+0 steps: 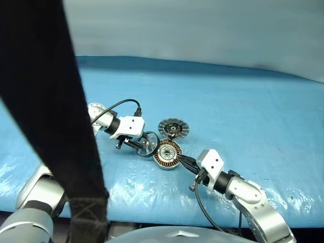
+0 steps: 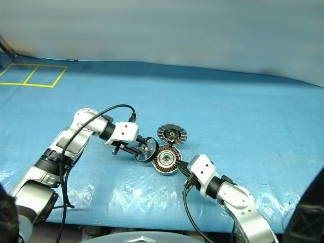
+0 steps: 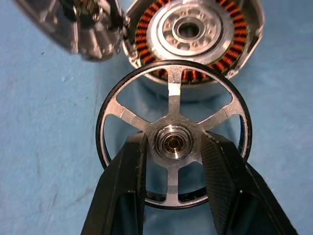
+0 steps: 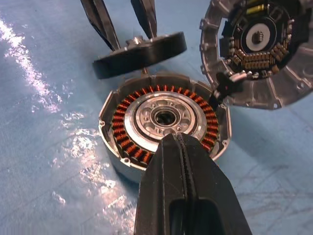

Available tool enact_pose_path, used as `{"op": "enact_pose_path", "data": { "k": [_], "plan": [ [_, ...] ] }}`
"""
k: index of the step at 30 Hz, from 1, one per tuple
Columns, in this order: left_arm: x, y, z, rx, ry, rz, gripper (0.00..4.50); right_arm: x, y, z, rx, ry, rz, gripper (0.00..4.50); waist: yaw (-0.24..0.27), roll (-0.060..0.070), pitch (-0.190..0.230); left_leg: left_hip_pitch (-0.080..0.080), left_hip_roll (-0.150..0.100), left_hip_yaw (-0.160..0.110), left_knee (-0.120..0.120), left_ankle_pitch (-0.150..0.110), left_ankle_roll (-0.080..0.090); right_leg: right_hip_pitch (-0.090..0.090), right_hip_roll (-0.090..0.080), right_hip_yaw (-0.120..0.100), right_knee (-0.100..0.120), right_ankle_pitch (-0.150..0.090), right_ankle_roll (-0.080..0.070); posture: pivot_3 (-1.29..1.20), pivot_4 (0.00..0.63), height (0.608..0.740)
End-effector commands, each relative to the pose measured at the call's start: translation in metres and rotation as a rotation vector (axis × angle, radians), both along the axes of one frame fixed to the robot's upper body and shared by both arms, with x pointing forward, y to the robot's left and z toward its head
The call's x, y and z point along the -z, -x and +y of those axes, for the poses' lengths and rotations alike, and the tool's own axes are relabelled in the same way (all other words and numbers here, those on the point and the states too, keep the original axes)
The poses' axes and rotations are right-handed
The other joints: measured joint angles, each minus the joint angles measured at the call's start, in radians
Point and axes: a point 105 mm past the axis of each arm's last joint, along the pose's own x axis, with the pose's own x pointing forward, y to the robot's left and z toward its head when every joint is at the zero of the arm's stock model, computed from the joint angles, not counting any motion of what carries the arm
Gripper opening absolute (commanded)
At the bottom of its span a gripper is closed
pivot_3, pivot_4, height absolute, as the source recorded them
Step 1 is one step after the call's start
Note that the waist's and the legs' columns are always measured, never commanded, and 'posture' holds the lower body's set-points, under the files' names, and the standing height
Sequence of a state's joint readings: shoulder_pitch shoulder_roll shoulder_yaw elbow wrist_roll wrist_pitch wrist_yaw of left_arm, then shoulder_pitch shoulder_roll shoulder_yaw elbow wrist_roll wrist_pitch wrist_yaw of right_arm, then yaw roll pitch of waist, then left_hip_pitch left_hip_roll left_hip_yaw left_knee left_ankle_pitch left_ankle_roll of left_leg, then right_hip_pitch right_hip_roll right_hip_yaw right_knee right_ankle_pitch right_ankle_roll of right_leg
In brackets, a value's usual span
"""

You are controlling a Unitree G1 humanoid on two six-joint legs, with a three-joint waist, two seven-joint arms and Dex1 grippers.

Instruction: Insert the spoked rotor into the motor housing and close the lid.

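Observation:
The spoked rotor point(image 3: 174, 90), a black ring with silver spokes, hangs just above the blue cover with my left gripper point(image 3: 174, 143) shut on its silver hub. It sits tilted beside the motor housing point(image 4: 164, 117), whose copper windings face up. My right gripper point(image 4: 176, 141) is shut with nothing between its fingers, and its tip is over the housing's near rim. The lid point(image 2: 172, 134), a grey finned disc with a dark centre, lies just beyond the housing, close against it.
A blue wrinkled sheet point(image 2: 243, 116) covers the table, whose front edge runs close below my arms. Yellow tape squares point(image 2: 30, 76) mark the far left. A black strap point(image 1: 55, 111) hangs across the left eye view. Black cables point(image 2: 109, 109) loop from both wrists.

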State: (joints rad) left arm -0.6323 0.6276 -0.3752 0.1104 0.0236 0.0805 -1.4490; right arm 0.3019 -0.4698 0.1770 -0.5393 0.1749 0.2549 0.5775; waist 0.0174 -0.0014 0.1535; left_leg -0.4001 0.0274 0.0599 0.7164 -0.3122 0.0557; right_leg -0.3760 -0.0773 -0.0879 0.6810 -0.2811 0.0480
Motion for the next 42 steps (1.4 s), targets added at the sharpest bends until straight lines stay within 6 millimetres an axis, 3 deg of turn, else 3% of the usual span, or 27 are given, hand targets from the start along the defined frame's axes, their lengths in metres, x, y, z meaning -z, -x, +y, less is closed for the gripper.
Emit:
{"op": "enact_pose_path", "data": {
  "k": [1, 6, 11, 18, 23, 42],
  "plan": [
    [-0.024, 0.008, -0.009, 0.022, 0.091, -0.045, 1.33, -0.006, 0.002, -0.009, 0.016, -0.031, -0.041, 0.0, -0.001, 0.0, 0.0, 0.0, 0.0, 0.0, 0.0, 0.0, 0.0, 0.0, 0.0, 0.0, 0.0, 0.0, 0.0, 0.0, 0.15, 0.74],
    [-0.026, 0.022, -0.016, 0.061, 0.095, -0.039, 1.33, -0.002, 0.007, -0.024, 0.066, -0.035, -0.018, 0.0, -0.001, 0.0, 0.0, 0.0, 0.0, 0.0, 0.0, 0.0, 0.0, 0.0, 0.0, 0.001, 0.0, 0.0, 0.0, 0.0, 0.15, 0.74],
    [-0.023, 0.035, -0.035, 0.087, 0.133, 0.02, 1.33, 0.001, 0.011, -0.031, 0.096, -0.015, -0.008, 0.0, 0.001, 0.0, 0.0, 0.0, 0.0, 0.0, 0.0, 0.0, 0.0, 0.0, 0.0, 0.001, 0.0, 0.0, 0.0, 0.0, 0.15, 0.74],
    [-0.013, 0.022, -0.058, 0.046, 0.12, 0.011, 1.33, 0.0, 0.01, -0.021, 0.065, -0.024, -0.016, 0.0, 0.002, 0.0, 0.0, 0.0, 0.0, 0.0, 0.0, 0.0, 0.0, 0.0, 0.001, 0.002, 0.0, 0.0, 0.0, 0.0, 0.15, 0.74],
    [-0.003, 0.017, -0.054, 0.029, 0.061, 0.01, 1.33, 0.0, 0.009, -0.018, 0.062, -0.024, -0.022, 0.0, -0.001, 0.0, 0.0, 0.0, 0.0, 0.001, -0.001, 0.0, 0.0, -0.001, 0.001, 0.003, 0.0, 0.0, 0.0, 0.0, 0.15, 0.74],
    [-0.006, 0.016, -0.049, 0.068, 0.0, -0.017, 1.33, 0.006, 0.01, -0.02, 0.097, -0.013, -0.01, 0.0, 0.0, 0.001, 0.0, 0.001, 0.0, 0.001, -0.001, 0.0, 0.0, -0.001, 0.001, 0.003, 0.0, 0.0, 0.0, 0.0, 0.15, 0.74]
  ]
}}
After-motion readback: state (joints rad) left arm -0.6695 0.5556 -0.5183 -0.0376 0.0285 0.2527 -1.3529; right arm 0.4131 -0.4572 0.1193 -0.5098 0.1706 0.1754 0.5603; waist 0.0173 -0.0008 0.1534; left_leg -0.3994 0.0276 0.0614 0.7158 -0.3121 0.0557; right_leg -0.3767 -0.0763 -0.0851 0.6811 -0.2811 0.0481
